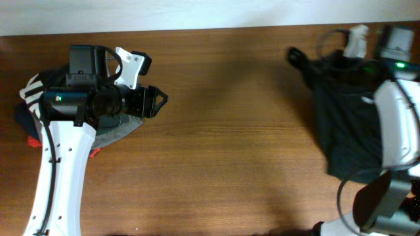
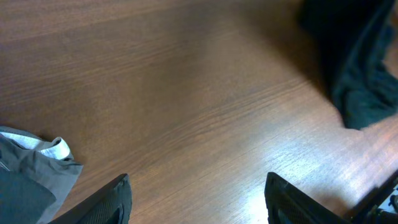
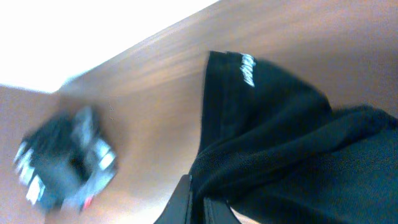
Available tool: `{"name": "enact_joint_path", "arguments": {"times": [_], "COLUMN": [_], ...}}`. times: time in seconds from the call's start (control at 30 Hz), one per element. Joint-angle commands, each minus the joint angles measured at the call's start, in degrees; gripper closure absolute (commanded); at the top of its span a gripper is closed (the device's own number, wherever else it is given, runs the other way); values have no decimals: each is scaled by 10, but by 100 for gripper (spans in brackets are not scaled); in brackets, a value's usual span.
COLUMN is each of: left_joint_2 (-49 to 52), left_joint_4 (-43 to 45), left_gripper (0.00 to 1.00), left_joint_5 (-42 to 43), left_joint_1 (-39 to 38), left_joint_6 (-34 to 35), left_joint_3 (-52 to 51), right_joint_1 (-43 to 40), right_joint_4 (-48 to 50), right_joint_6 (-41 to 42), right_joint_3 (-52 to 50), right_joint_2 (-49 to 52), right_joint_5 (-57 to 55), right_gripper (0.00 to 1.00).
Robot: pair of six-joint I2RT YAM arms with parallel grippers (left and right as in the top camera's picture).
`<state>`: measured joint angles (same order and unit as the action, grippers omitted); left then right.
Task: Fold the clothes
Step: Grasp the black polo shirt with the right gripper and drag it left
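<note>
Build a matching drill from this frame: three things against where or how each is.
Things:
1. left hand
2. grey garment
3. black T-shirt

States:
A. held up by the right hand over the right end of the table
B. open and empty, over bare wood
C. lying partly under the left arm

Pairs: 1-B, 2-C, 3-A

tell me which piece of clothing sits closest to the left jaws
The grey garment, right beside them on the left; the black T-shirt is far off on the right side.
</note>
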<state>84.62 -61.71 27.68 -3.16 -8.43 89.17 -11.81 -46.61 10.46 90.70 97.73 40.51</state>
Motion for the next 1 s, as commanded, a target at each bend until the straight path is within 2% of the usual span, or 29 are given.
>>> {"name": "enact_joint_path", "arguments": {"times": [0.0, 0.23, 0.37, 0.4, 0.43, 0.47, 0.5, 0.53, 0.7, 0.83, 0.9, 0.97], "left_joint_2": [-1, -1, -1, -1, -1, -1, -1, 0, 23, 52, 73, 100], "left_joint_4": [0, -6, -10, -12, -13, -14, -17, -21, -37, -32, -31, -22], "left_gripper": [31, 31, 30, 25, 22, 22, 22, 21, 21, 21, 21, 21], "left_joint_5": [-8, -48, -82, -87, -86, -84, -84, -84, -45, -48, -62, -80], "left_joint_1": [-2, -2, -2, -2, -2, -2, -2, -2, -26, -75, -99, -122], "left_joint_6": [2, 2, 2, 2, 2, 2, 2, 2, 1, -35, -41, -41], "left_joint_3": [11, 11, 11, 11, 10, 9, 8, 7, -31, -67, -74, -77], "right_joint_1": [113, 283, 310, 310, 310, 309, 309, 308, 266, 223, 195, 166], "right_joint_4": [-8, -20, -35, -39, -43, -50, -57, -63, -94, -118, -138, -161], "right_joint_6": [-17, -28, -28, -28, -28, -30, -38, -48, -52, -51, -27, 9], "right_joint_3": [3, 3, 3, 3, 3, 3, 3, 3, 4, 4, 4, 3], "right_joint_2": [-5, 3, 3, 3, 3, 3, 3, 3, -3, -3, -3, -3], "right_joint_5": [-12, -163, -196, -196, -196, -196, -196, -197, -213, -215, -233, -265], "right_gripper": [96, 96, 96, 96, 90, 67, 54, 49, 44, 43, 43, 38]}}
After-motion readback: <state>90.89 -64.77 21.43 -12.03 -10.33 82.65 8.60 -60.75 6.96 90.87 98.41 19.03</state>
